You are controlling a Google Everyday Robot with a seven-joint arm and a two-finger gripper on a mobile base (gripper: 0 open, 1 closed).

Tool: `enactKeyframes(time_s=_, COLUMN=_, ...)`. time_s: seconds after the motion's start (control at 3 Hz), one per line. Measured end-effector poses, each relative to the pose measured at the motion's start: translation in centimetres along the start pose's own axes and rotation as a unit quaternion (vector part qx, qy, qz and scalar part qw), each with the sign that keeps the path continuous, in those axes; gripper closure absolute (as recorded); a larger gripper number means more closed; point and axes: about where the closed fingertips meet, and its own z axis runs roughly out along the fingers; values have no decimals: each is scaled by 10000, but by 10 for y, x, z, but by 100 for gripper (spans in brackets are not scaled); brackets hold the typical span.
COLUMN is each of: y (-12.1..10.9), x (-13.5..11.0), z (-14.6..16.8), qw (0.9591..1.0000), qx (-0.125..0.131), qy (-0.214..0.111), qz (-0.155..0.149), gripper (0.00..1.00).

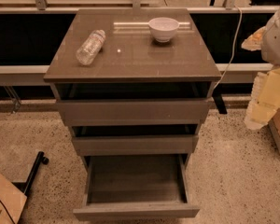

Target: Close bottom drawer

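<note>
Jaw state can't be read; the gripper [267, 99] shows as a pale yellowish mass at the right edge of the view, holding nothing I can make out and touching neither cabinet nor drawers. Above it sits a rounded white arm housing [277, 31], so the arm seems to hang down from upper right.

A white cable [233, 45] trails just left of the gripper, and speckled floor [233, 171] lies below it, between it and the cabinet's foot.

Further left is the grey-brown cabinet [130, 59], well apart from the gripper.
- top drawer [133, 111]: pulled out a little
- middle drawer [134, 144]: also slightly out
- bottom drawer [135, 210]: down and left of the gripper, pulled out farthest, grey box floor in plain sight

On the cabinet top, up and left of the gripper, a white bowl [164, 29] stands upright. A clear plastic bottle [90, 47] lies on its side to the left of it.

Far left on the floor are a black wheeled leg [35, 169] and a cardboard box [4, 199].
</note>
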Motion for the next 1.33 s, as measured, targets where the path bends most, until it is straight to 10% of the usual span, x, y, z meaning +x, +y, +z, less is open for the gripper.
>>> enactKeyframes(time_s=0.33, y=0, x=0, z=0, qw=10000, qx=0, qy=0, qz=0, gripper=0)
enactKeyframes(time_s=1.33, y=-1, x=17, z=51, qw=9998, qx=-208, qy=-29, qz=-62, gripper=67)
